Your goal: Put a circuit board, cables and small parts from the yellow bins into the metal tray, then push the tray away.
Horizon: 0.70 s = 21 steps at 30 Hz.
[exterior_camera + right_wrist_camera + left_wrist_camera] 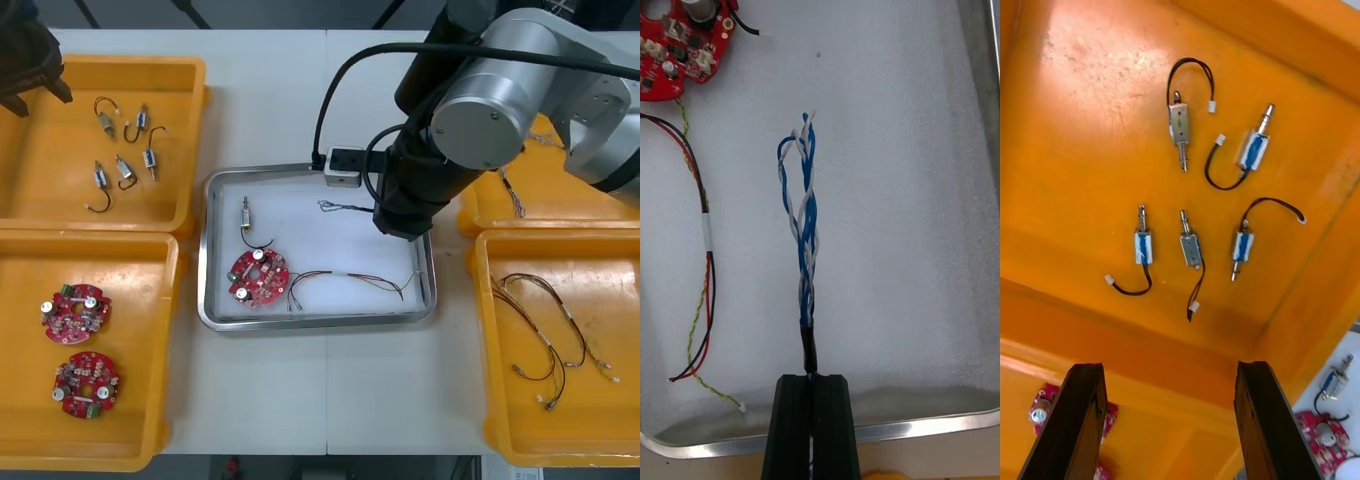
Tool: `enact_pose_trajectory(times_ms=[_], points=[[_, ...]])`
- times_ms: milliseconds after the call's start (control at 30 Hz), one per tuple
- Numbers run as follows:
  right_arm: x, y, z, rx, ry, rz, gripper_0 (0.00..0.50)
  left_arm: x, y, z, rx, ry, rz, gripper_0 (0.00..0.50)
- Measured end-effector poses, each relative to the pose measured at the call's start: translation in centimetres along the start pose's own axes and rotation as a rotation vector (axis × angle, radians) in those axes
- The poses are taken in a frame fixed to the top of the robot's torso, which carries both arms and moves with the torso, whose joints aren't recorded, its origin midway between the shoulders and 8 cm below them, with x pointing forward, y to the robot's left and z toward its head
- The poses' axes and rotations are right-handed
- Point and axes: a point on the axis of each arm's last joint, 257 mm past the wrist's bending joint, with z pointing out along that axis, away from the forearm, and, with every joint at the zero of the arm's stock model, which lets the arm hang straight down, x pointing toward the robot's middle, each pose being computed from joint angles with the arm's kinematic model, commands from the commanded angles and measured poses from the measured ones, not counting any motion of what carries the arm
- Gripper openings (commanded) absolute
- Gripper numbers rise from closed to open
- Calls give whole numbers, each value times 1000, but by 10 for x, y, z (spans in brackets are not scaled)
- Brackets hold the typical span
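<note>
Cable (806, 262), blue-white, pinched tightly by right hand (812, 384).

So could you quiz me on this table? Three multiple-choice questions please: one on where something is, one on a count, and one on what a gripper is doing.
1. Where is the twisted blue and white cable?
A) inside the metal tray's rim
B) in a yellow bin
C) on the bare table

2. How many small metal parts lie in the left far yellow bin?
A) three
B) five
C) eight

3. What state is the right gripper in?
A) wide open
B) shut on nothing
C) shut on the cable

Answers:
1 A: the cable stretches across the tray's white inside, not far from the red circuit board.
2 B: five can be counted in the left wrist view, beyond the open left gripper.
3 C: it pinches the cable's black-sleeved end.
</note>
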Motion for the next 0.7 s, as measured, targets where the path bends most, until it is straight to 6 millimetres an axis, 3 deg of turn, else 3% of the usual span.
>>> enact_pose_trajectory(times_ms=[167,567,700], points=[[1,-13,12,3,38,-125,0,-1,4,15,12,-17,-11,500],[-19,-32,46,19,21,-127,0,8,25,49,-5,-23,-29,500],[-19,-30,57,14,37,-128,61,10,27,65,-33,-42,7,500]])
